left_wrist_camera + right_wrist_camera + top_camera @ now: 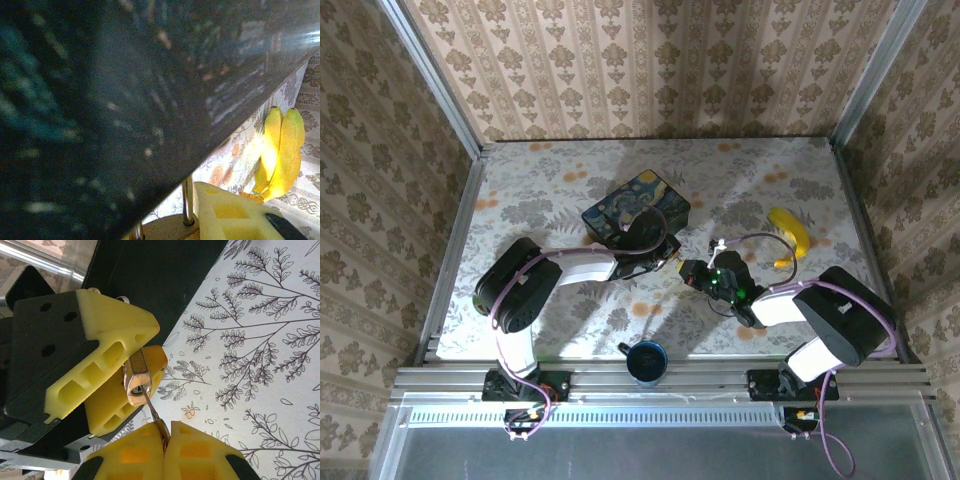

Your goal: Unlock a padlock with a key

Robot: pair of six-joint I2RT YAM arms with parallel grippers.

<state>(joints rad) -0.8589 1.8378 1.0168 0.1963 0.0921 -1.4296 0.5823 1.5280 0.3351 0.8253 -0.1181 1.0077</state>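
My right pincer (164,447) is clamped on the thin silver key (153,412), its tip at the keyhole of the small brass padlock (136,382), which my left pincer (146,354) grips beside the dark blue box (635,207) on the floral worktop (540,190).

— Overhead is evenly lit, with soft shadows on the table (540,180).
— Left wrist is dim: the box (125,100) blurs close up, streaked with glare, the banana (285,150) overexposed. Right wrist is crisp, the padlock (136,381) glinting.
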